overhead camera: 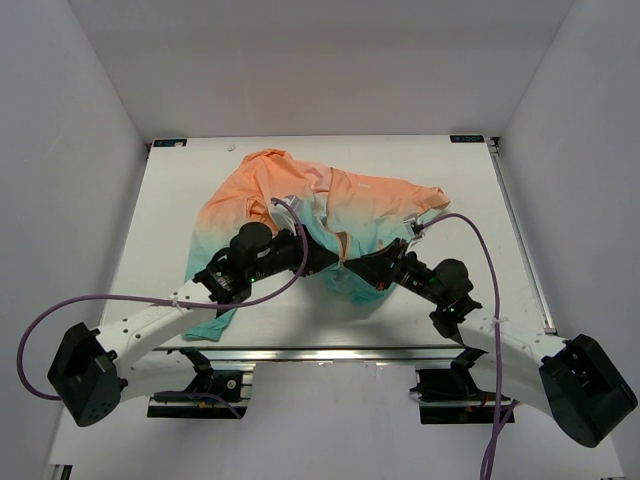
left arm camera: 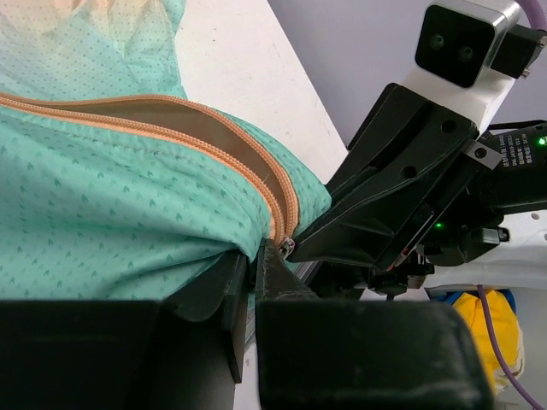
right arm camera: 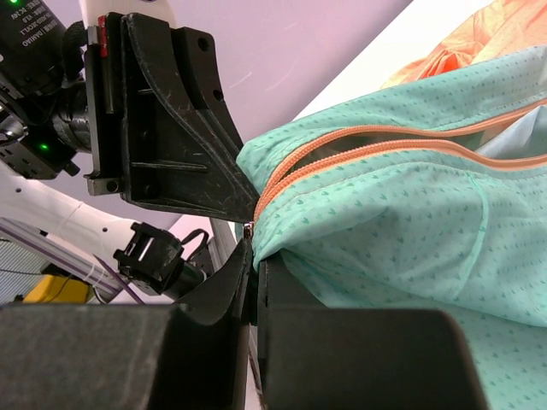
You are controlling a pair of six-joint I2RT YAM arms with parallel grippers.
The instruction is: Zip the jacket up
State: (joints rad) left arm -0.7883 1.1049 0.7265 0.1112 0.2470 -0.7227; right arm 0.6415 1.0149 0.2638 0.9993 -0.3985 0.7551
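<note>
Both the left end effector and right end effector clamp the jacket hem beside the zipper; expect limp fabric, so you keep it taut.

White table, plain grey walls

The one white counter carries one orange-to-teal jacket with one orange zipper of two toothed rows, beside two arms, the left arm and the right arm, two pairs of jaws, and two purple cables, the left cable and the right cable.
</note>
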